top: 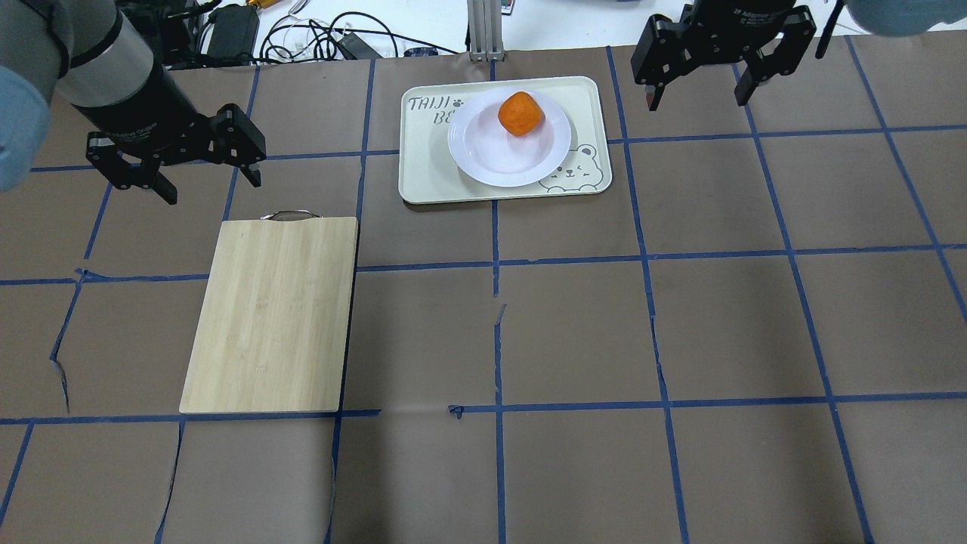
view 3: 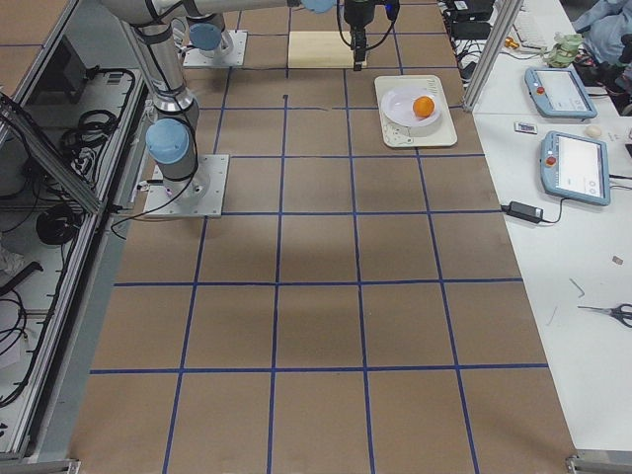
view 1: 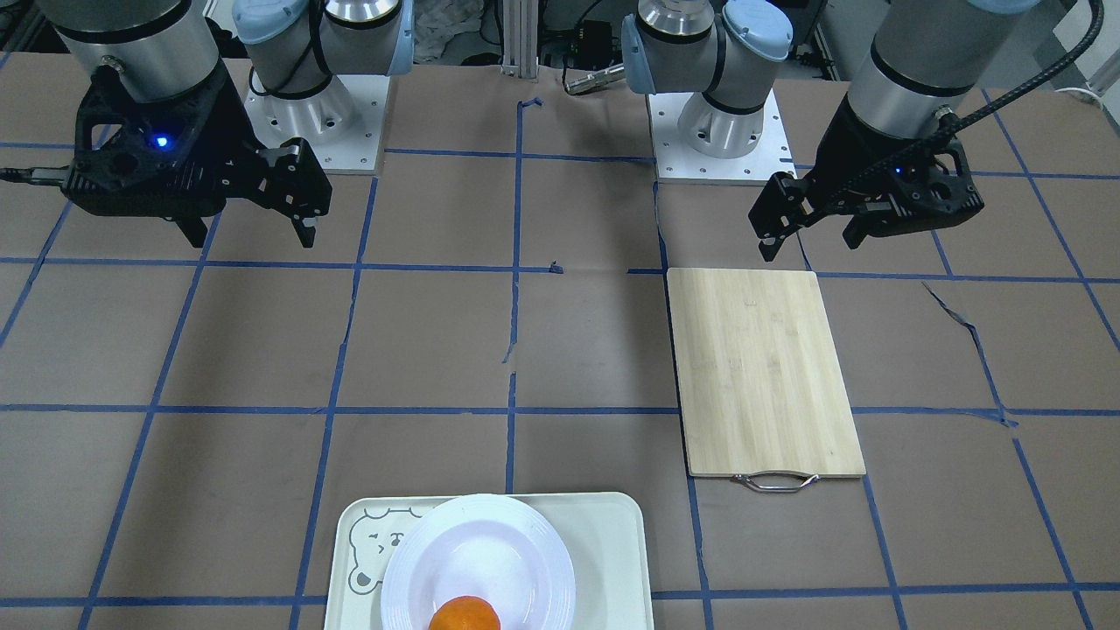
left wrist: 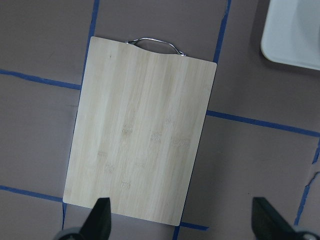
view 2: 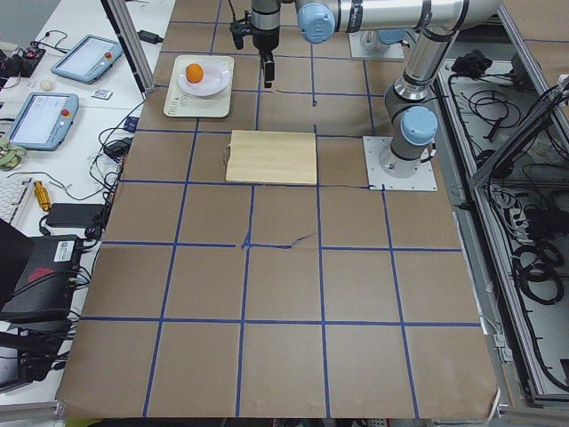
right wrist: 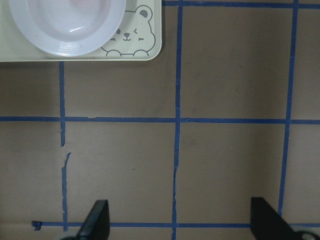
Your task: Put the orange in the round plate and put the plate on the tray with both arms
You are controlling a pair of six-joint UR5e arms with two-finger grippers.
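The orange (top: 520, 113) lies in the round plate (top: 483, 147), toward its far rim. The plate rests on the tray (top: 427, 170) at the table's far middle, with the bear face at the tray's near right corner. My left gripper (top: 213, 189) hangs open and empty over bare table, just beyond the cutting board and well left of the tray. My right gripper (top: 696, 102) is open and empty too, raised to the right of the tray. In the right wrist view the plate (right wrist: 65, 25) and tray (right wrist: 145, 47) show at the top left, apart from the fingers (right wrist: 97, 220).
A bamboo cutting board (top: 276, 313) with a metal handle (top: 288, 215) lies on the left half of the table, and it fills the left wrist view. Brown paper with blue tape lines covers the table. Cables lie past the far edge.
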